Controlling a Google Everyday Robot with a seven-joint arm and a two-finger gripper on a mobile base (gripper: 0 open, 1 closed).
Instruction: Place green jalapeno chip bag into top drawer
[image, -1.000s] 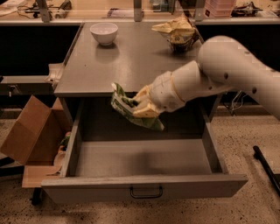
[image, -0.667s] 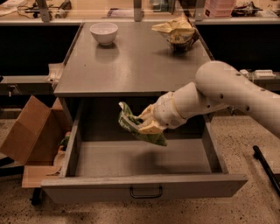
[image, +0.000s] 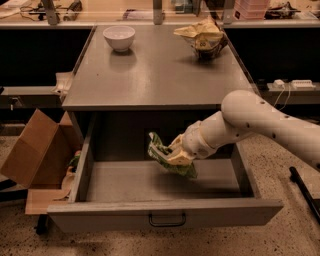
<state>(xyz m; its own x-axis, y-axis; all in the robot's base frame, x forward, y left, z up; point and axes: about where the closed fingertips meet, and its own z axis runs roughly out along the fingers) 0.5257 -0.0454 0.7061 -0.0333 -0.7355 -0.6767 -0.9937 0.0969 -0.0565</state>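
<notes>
The green jalapeno chip bag (image: 167, 159) is crumpled in my gripper (image: 172, 154), held inside the open top drawer (image: 165, 211) just above its grey floor, near the middle. My white arm reaches in from the right. The gripper is opening to release the bag. The drawer is pulled fully out, with its flat front panel and small dark bail handle (image: 167, 219) toward the camera.
A white bowl (image: 119, 37) stands at the back left of the grey tabletop (image: 155, 75). A yellow-tan snack bag (image: 202, 36) lies at the back right. An open cardboard box (image: 35, 150) sits on the floor to the left of the drawer.
My arm has moved down and to the right, carrying the green bag from the tabletop's front edge down into the drawer.
</notes>
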